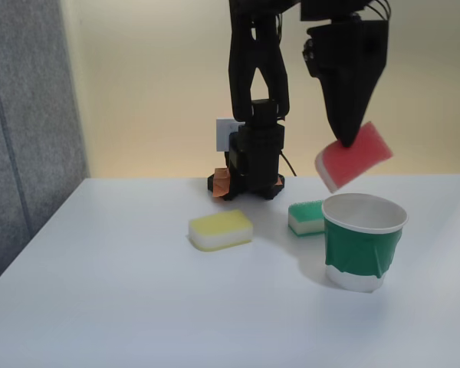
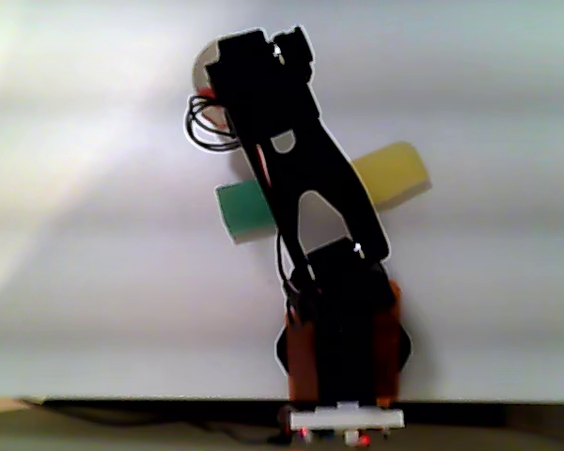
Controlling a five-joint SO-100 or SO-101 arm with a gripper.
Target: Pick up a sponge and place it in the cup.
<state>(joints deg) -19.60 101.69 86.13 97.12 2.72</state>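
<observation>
**Sponge held over the cup**

In the fixed view we see the gripper [image 1: 346, 142] closed on the sponge [image 1: 354, 158] (tilted, red top facing us), which hangs in the air just above the cup [image 1: 363, 244] on the table [image 1: 123, 307].

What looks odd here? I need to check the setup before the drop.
The cup looks damaged: its green wrap is torn or ragged along the bottom, baring white, and it seems to lean slightly. The red sponge hangs tilted in the gripper above it. The yellow sponge and green sponge lie flat.
</observation>
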